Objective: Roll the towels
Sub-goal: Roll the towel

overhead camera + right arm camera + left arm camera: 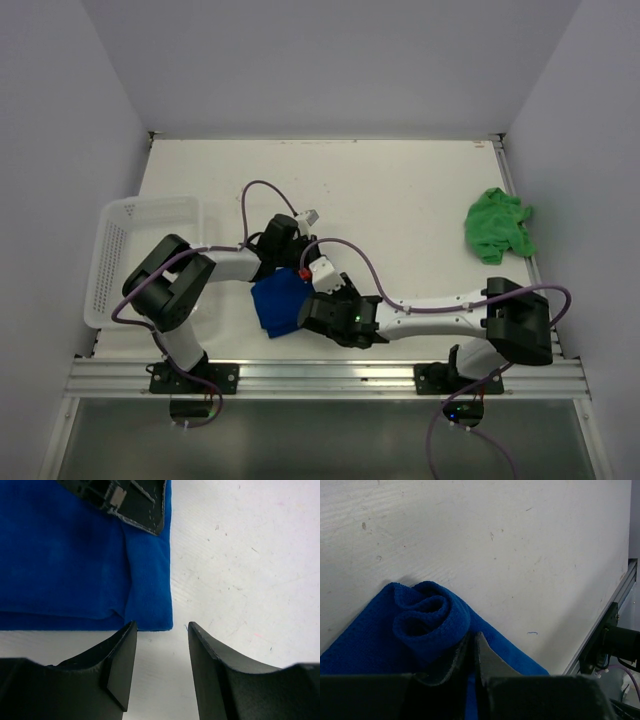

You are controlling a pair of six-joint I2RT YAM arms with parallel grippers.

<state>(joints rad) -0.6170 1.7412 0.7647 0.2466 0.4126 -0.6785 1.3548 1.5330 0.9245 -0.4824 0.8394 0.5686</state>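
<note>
The blue towel [278, 305] lies on the table between the two arms. In the left wrist view its far end is curled into a loose roll [427, 617]. My left gripper [472, 636] is shut on the blue towel at the foot of that roll, and its fingers [125, 505] press the cloth in the right wrist view. My right gripper [162, 627] stands open just short of the towel's near corner [165, 620], with bare table between its fingers. The green towel [498, 224] lies crumpled at the far right, away from both grippers.
A white mesh basket [125, 250] stands at the left edge beside the left arm. An aluminium rail [330, 375] runs along the table's near edge. White walls close in the back and both sides.
</note>
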